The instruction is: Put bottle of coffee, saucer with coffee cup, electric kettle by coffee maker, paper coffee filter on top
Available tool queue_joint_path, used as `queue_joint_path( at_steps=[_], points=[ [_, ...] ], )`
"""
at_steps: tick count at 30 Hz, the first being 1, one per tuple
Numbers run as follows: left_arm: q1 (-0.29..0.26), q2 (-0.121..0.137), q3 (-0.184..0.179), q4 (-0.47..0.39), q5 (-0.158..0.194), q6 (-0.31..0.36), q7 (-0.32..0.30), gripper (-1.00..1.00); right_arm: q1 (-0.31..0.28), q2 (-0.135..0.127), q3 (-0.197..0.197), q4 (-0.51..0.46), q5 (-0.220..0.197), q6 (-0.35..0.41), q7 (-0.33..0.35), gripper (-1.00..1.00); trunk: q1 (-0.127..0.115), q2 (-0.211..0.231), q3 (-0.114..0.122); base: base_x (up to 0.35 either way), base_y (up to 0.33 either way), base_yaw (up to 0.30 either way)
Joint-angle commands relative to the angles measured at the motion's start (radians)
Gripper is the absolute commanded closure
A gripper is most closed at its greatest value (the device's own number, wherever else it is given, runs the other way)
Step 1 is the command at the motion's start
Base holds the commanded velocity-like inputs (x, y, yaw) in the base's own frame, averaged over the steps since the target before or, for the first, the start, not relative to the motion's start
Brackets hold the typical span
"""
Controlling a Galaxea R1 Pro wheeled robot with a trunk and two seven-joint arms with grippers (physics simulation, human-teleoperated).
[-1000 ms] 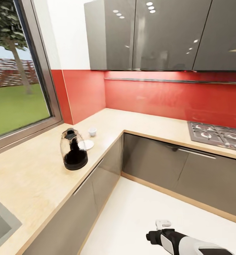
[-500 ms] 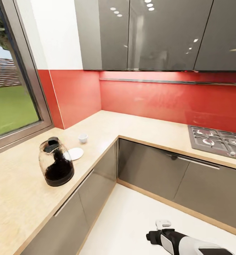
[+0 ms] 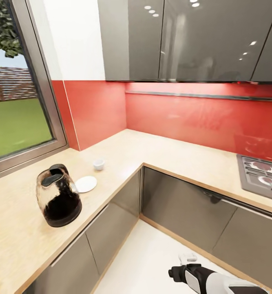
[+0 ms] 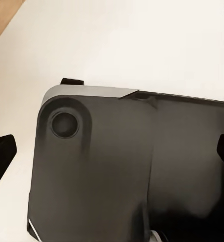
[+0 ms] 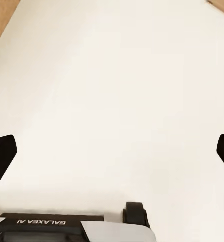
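Right gripper (image 5: pixel 112 151): I am carrying it low at the bottom right of the head view, fingers spread wide, holding nothing, over bare floor (image 5: pixel 117 75).
Left gripper (image 4: pixel 112 151): fingertips wide apart, nothing between them, above the robot's dark base (image 4: pixel 117 171).
Kettle (image 3: pixel 58 201): standing upright on the counter (image 3: pixel 160 151), lower left.
Saucer (image 3: pixel 86 183): just beside the kettle.
Cup (image 3: pixel 98 164): near the saucer, not on it.
Coffee maker: I am not seeing one.
Advice: I judge I should square the base to the counter before reaching.
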Motion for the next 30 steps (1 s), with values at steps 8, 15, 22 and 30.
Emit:
queue_joint_path(
  at_steps=[8, 15, 22, 30],
  points=[
    [0.0, -0.001, 0.006, -0.001, 0.003, -0.002, -0.001, -1.0, -0.001, 0.0, -0.001, 0.001, -0.001, 0.001, 0.001, -1.0, 0.001, -0.001, -0.001, 0.217, -0.274, 0.297],
    [0.0, -0.001, 0.006, -0.001, 0.003, -0.002, -0.001, -1.0, -0.001, 0.0, -0.001, 0.001, 0.0, 0.001, 0.001, -1.0, 0.001, -0.001, -0.001, 0.151, -0.309, 0.297],
    [0.0, -0.001, 0.006, -0.001, 0.003, -0.002, -0.001, -1.0, -0.001, 0.0, -0.001, 0.001, 0.0, 0.001, 0.001, -1.0, 0.001, -0.001, -0.001, 0.04, -0.322, 0.297],
    [0.0, -0.001, 0.006, -0.001, 0.003, -0.002, -0.001, -1.0, 0.0, 0.0, -0.001, 0.001, 0.0, 0.001, 0.001, -1.0, 0.001, -0.001, 0.001, 0.001, -0.323, 0.296]
  ],
)
